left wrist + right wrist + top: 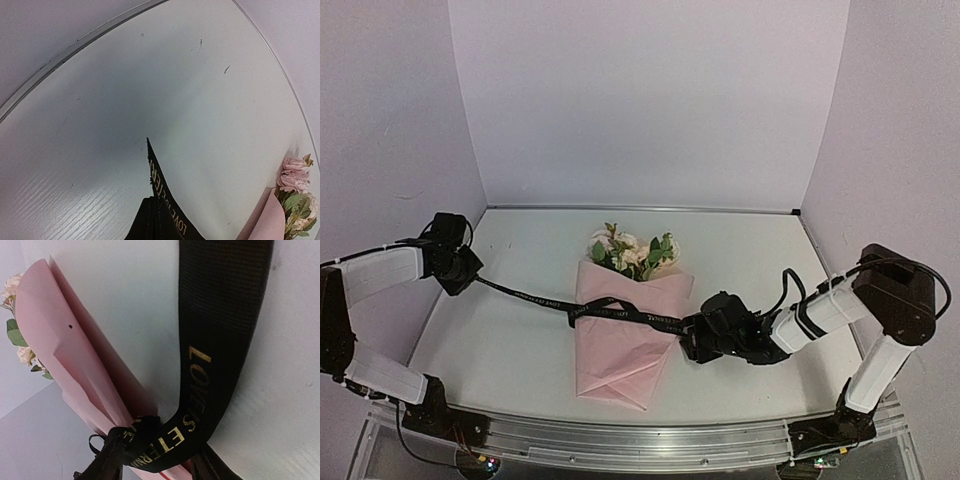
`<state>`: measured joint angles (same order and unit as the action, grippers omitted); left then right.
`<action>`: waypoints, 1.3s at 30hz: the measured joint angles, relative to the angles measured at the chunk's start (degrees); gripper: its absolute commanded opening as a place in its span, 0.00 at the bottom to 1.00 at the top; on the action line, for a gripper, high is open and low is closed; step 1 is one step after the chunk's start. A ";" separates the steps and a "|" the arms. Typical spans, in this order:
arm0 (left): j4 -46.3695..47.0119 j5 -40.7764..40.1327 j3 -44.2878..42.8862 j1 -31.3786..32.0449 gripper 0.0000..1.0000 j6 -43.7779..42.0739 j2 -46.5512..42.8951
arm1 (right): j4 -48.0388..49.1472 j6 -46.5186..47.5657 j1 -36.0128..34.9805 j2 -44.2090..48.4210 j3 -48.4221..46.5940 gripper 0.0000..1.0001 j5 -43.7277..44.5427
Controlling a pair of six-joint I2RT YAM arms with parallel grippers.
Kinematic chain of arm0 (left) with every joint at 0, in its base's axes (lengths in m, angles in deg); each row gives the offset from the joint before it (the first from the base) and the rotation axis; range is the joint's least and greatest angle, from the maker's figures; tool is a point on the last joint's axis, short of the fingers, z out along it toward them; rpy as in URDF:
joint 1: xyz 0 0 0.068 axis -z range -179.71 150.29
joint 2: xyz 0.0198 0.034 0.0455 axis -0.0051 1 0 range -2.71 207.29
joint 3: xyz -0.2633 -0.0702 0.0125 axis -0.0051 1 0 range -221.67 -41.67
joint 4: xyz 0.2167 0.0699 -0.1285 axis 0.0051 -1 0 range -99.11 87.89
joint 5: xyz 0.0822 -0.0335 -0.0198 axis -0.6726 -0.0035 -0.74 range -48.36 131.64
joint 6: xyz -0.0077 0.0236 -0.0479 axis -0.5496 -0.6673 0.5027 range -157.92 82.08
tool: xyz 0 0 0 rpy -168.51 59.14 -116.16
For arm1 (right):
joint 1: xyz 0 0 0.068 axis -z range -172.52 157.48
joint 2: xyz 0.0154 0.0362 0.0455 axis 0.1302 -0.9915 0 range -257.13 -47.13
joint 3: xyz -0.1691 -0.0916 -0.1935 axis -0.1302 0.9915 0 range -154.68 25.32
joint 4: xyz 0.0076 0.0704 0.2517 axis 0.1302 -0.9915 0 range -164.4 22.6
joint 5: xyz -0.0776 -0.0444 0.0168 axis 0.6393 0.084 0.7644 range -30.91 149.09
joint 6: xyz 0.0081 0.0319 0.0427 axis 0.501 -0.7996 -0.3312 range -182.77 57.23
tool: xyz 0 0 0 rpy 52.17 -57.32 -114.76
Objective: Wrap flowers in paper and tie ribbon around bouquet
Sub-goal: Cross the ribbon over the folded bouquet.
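Observation:
The bouquet lies mid-table: flowers (632,250) stick out of the top of a folded pink paper (620,350) cone. The black ribbon (620,312) with gold lettering stretches across the cone from left to right. My left gripper (465,275) is far to the left, shut on the ribbon's end (160,185), whose tip pokes past the fingers (150,215). My right gripper (688,338) sits at the cone's right edge. Its jaws stand apart, with the ribbon (220,340) and a bunched knot (142,427) between them, close against the paper (60,340). The flowers (12,290) show at far left.
White walls close in the table on three sides, with a seam (640,208) along the back. The metal rail (640,440) with the arm bases runs along the near edge. The paper (270,220) and flowers (295,175) sit at the left wrist view's right edge.

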<state>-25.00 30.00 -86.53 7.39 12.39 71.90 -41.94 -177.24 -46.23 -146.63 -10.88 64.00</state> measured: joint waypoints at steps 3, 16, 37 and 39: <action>0.00 -0.09 0.00 0.00 0.00 0.00 -0.49 | 2.48 -0.05 -0.06 0.03 1.66 0.47 1.62; -0.03 -0.22 0.95 -0.50 0.00 0.80 -0.28 | 15.62 -0.33 1.96 -4.61 4.70 0.17 6.78; -0.06 -0.53 2.60 -10.63 0.00 5.82 6.57 | 1.83 10.58 14.11 7.16 11.54 0.00 4.29; -0.04 -0.56 2.60 -10.76 0.00 6.03 6.75 | -4.16 14.60 15.35 9.47 10.50 0.00 4.11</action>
<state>-25.04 29.44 -83.93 -3.37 18.42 78.65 -46.10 -162.64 -30.88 -137.17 -0.39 68.12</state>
